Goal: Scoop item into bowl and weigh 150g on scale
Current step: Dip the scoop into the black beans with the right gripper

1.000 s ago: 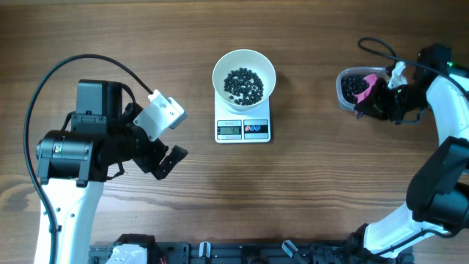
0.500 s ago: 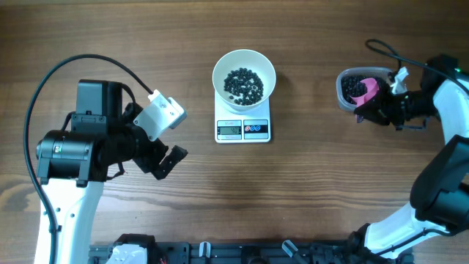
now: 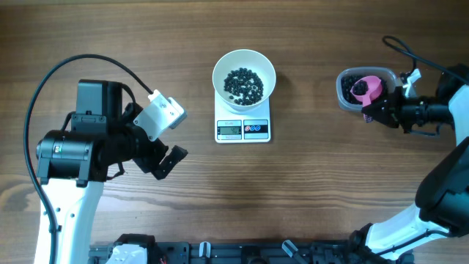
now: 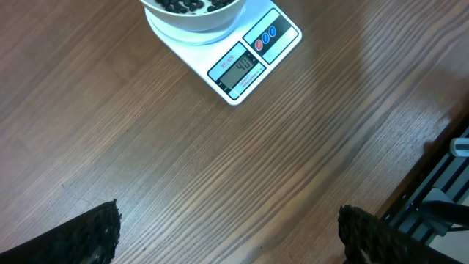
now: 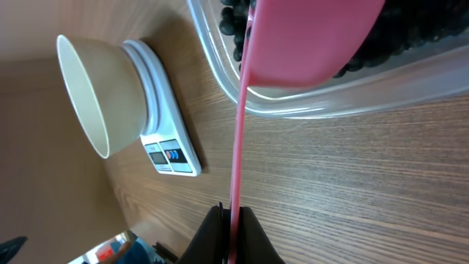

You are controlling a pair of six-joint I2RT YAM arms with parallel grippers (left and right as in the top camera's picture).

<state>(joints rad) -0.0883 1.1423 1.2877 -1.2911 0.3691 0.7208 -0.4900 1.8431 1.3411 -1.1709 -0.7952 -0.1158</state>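
Right gripper [image 5: 231,229] is clamped tight on the end of the thin handle of a pink scoop [image 3: 364,88], jaws pinching it from both sides. The scoop's head sits over the open top of a clear tub [image 3: 341,89] near the table's [image 3: 308,191] right edge; can't tell if it's touching the black beans [image 3: 352,78] inside. The tub is part full of them, a dark glossy heap. Well apart from it, at mid-table toward the far edge, the white bowl [image 3: 220,67] stands upright on the scale [image 3: 243,130], covering most of the platform, with the display and three buttons poking out on the near side. A loose layer of the same beans [image 3: 243,83] lies in the bottom of the bowl. The display shows digits, too small to read for sure. Left gripper [image 4: 223,238] is over by the left edge, jaws spread wide with nothing between them, hanging above bare wood, angled toward the scale, well clear of it.
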